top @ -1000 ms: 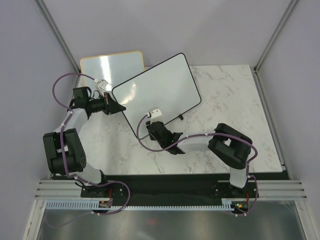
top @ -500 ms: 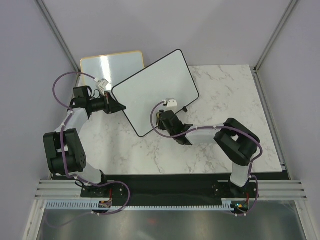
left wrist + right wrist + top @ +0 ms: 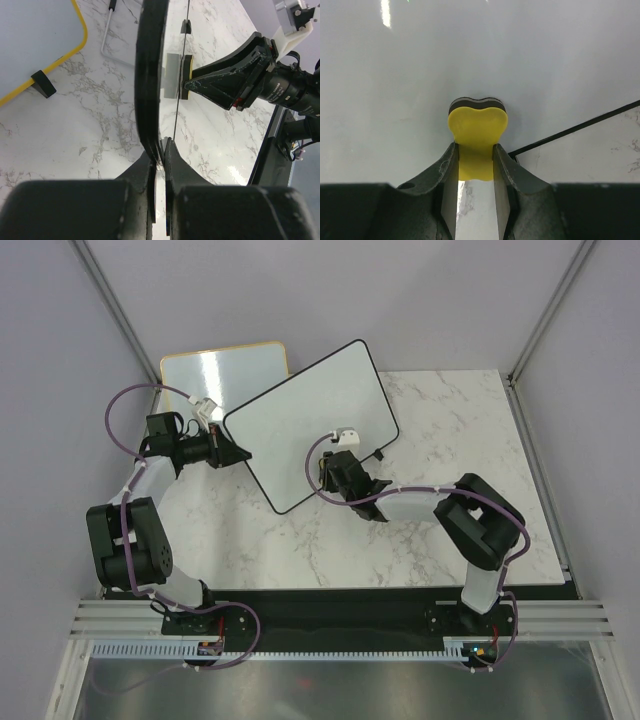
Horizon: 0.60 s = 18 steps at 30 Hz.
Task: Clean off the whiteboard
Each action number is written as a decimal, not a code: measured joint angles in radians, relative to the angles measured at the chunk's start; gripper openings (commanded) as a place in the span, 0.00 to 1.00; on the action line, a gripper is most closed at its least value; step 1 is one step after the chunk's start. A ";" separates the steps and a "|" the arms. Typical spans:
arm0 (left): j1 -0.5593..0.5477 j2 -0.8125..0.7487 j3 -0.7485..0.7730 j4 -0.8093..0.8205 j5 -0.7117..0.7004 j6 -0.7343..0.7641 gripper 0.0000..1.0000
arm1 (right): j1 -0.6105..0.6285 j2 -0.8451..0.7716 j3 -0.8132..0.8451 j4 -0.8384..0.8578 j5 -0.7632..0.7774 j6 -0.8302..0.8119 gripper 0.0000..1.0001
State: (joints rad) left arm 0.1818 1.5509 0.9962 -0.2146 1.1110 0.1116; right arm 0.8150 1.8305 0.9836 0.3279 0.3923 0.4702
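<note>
Whiteboard, the big white one with a thin black frame and round corners, stands tipped up near the back of the white marble table. It sits just in front of a smaller white board with a yellow frame.

The left gripper is pinched tight on the left edge of the big board and holds it steady. The right gripper is clamped on a small yellow eraser with a dark felt pad. The pad is pressed against the white face, close to the black frame on the lower right side.

The step in hand looks like the wiping itself. No pen marks show on the parts of the face that can be seen, so the job may be nearly done. The bit under the right arm is hidden, though, so marks could be there.

Next, the right arm should slide the pad flat across any part not wiped yet and not run off the edge. It needs a soft, even push, because a hard push could tip the board back. The left gripper needs a firm hold so the board does not swing or slip.
</note>
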 measured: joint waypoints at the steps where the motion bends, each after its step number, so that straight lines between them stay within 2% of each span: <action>1: 0.000 0.000 0.000 0.000 0.000 0.000 0.02 | 0.009 0.003 0.010 -0.001 0.011 -0.013 0.00; 10: -0.005 0.000 0.004 0.007 -0.012 -0.002 0.02 | 0.113 0.073 0.164 0.000 0.050 -0.101 0.00; 18: -0.012 0.000 0.008 0.010 -0.014 -0.002 0.02 | 0.110 0.070 0.167 0.001 0.060 -0.093 0.00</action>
State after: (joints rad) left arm 0.1699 1.5513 1.0039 -0.2050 1.0969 0.1097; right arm 0.9253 1.9007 1.1511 0.3290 0.4526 0.3767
